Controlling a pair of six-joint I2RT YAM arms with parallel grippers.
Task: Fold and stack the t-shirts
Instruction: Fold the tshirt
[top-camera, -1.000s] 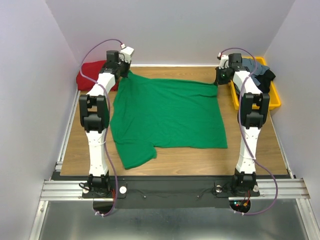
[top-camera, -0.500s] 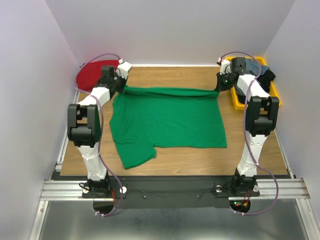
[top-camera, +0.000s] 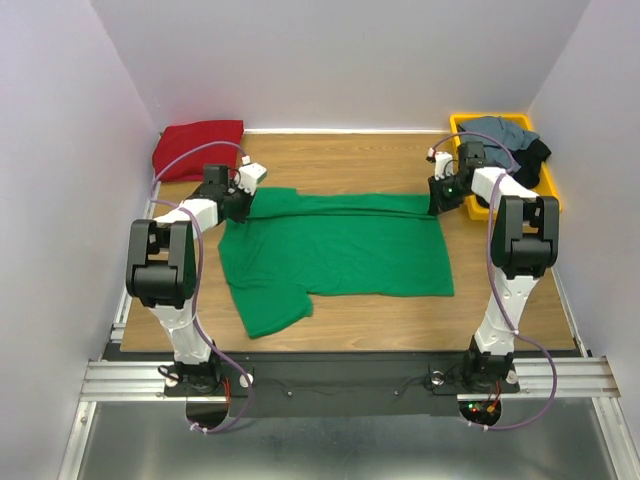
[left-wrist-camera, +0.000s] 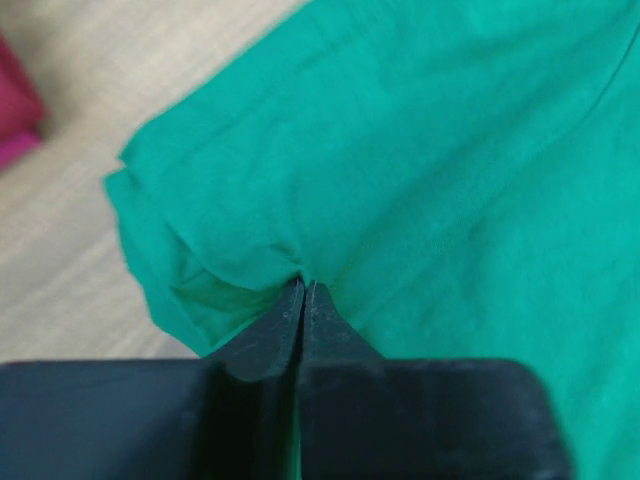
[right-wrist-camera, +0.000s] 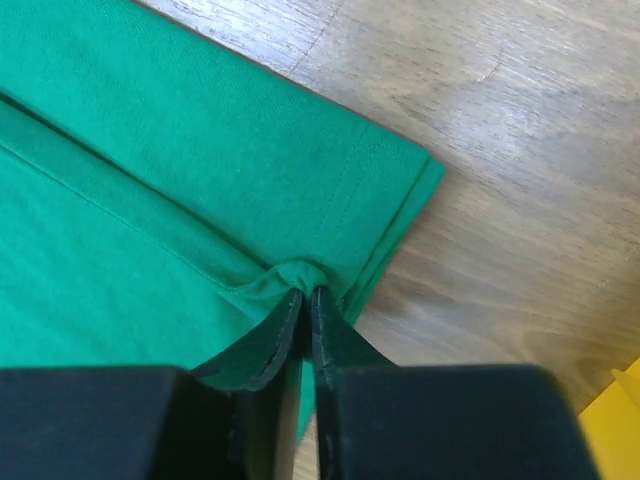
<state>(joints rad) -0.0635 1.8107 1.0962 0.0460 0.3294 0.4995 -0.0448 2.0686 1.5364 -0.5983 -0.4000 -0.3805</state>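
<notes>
Pale lilac walls (top-camera: 350, 60) on three sides, wood-grain table (top-camera: 340, 335) boxed in between, aluminium rail (top-camera: 340, 378) running along the 6 o'clock edge. Dead centre of the table, bright green t-shirt (top-camera: 340, 250), spread flat, far edge turned over onto itself in a narrow band running from 9 to 3 o'clock, one sleeve poking out toward 7 o'clock. Left gripper (top-camera: 243, 200) down at the 10 o'clock corner of that shirt, fingers (left-wrist-camera: 270, 330) pressed tight together with a pinch of green cloth puckered right at the tips, plain as day from the left wrist camera. Right gripper (top-camera: 437, 197) mirroring it at the 2 o'clock corner, fingers (right-wrist-camera: 345, 340) likewise squeezed together on a little bunch of the hemmed edge, two layers of fabric showing beneath, bare wood just beyond. Both grippers low, close to the tabletop, folded band stretched between them. Over at the 11 o'clock corner of the table, dark red t-shirt (top-camera: 198, 148), folded into a tidy pad, lying apart from the green one. At 1 o'clock, yellow tray (top-camera: 550, 200) hard by the right wall, holding a slate grey t-shirt (top-camera: 497, 130) crumpled at its far end and a black t-shirt (top-camera: 537, 152) bunched just beside it, draped toward the right rim.
</notes>
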